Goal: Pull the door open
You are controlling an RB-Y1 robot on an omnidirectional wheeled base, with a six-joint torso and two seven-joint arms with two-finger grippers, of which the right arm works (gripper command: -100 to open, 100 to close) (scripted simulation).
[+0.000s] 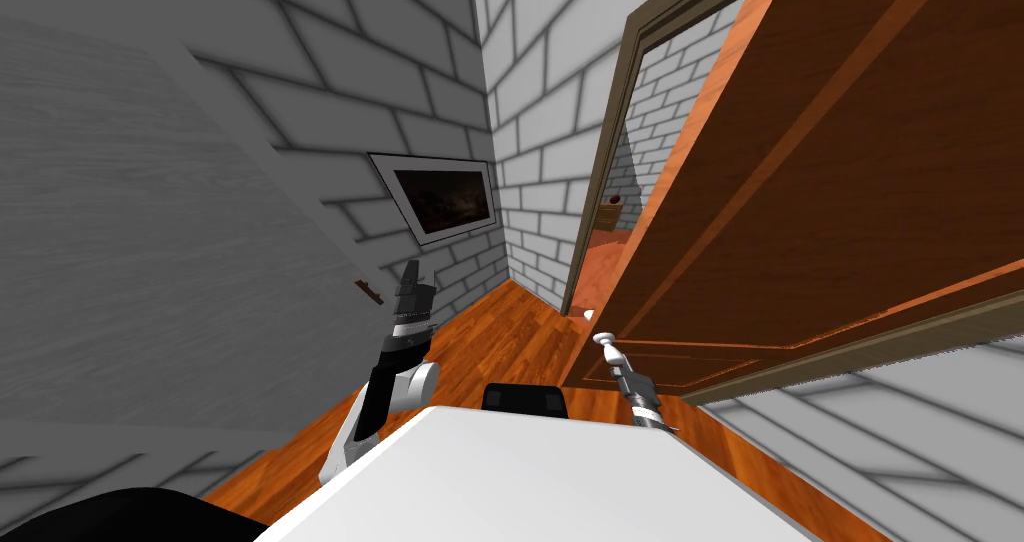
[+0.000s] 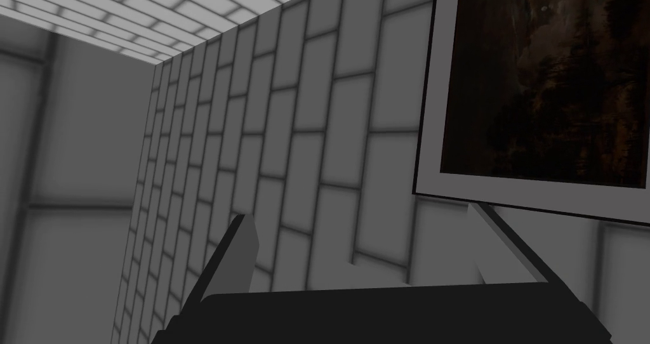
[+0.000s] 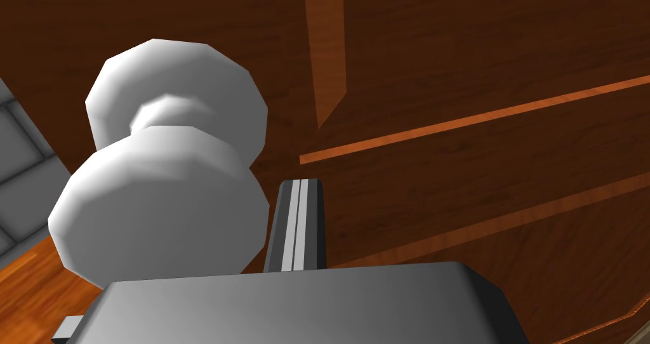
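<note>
Nearest, the right gripper [image 1: 608, 350] is at the door's white knob [image 3: 159, 188]. Its two fingers are shut together beside the knob with nothing between them, so the knob is not held. To the left, the left gripper [image 1: 412, 284] is raised near the grey block wall [image 1: 300, 86], its fingers [image 2: 244, 245] spread wide with nothing between them. The brown panelled door [image 1: 820, 166] stands ajar on the right, its top cut off. Farther off lie the wooden floor [image 1: 500, 331] and the dark door frame [image 1: 598, 166]. Through the gap, a small brown object [image 1: 612, 206] is too far away to make out.
</note>
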